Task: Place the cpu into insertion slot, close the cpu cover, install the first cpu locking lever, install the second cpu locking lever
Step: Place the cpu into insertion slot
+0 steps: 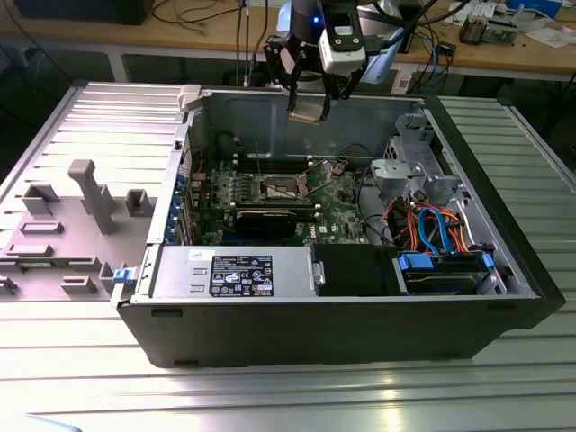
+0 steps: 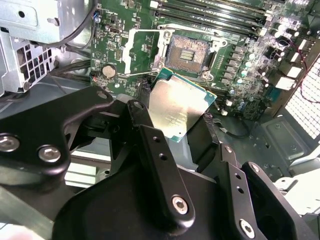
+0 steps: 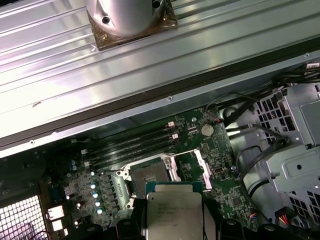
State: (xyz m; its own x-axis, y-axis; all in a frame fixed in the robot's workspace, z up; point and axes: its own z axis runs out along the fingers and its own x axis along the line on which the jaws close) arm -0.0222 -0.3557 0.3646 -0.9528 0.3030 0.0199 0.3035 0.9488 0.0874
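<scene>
Cpu [image 2: 177, 107] is gripped flat in clenched claw [image 1: 309, 106], held in air over open pc case [image 1: 360, 333], nr case wall twd worktop's [image 1: 288, 396] far edge. Insertion slot [image 2: 188, 52] is seen bare below; cpu cover [image 2: 131, 50] is swung open beside it.

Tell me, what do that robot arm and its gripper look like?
The arm is pale silver-grey with a glowing blue light near its wrist. A small white-and-black camera box rides on it, with black cables nearby. The gripper is matte black: flat, jointed link bars pinned with shiny silver bolts.
</scene>
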